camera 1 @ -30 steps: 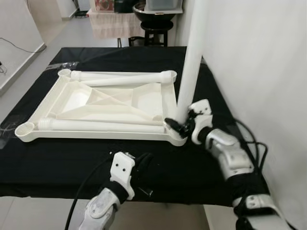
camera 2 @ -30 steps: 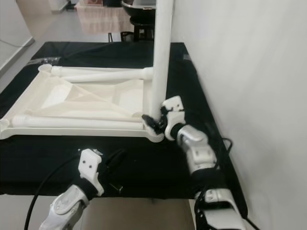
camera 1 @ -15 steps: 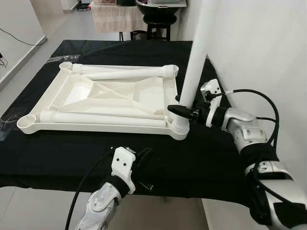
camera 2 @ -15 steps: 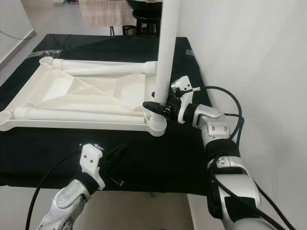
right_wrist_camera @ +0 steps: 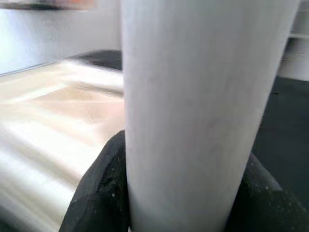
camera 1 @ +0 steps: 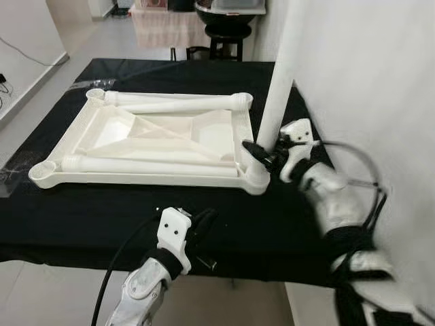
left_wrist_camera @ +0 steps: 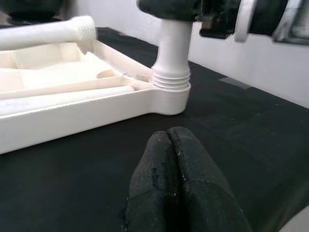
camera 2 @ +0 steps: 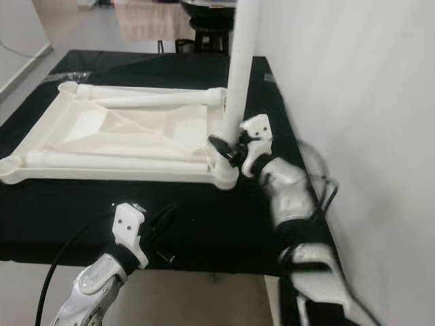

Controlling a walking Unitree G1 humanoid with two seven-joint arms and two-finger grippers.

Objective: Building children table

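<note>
So the white tabletop (camera 1: 156,139) is lying upside down on the black-covered counter (camera 1: 81,210), with one table leg (camera 1: 275,102) standing upright in its near right corner socket. The right gripper (camera 1: 262,153) is clamped around that leg just above the socket. Three more legs (camera 1: 173,103) lie flat across the tabletop. The left gripper (left_wrist_camera: 169,164) sits pinched together, holding nothing, on the counter's near edge.

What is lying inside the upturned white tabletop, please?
Inside the tabletop lie three loose white legs, two along the far edge, one along the near edge. An upright leg stands in the near right corner socket, clamped by the right gripper. Its seated end is only partly hidden.
</note>
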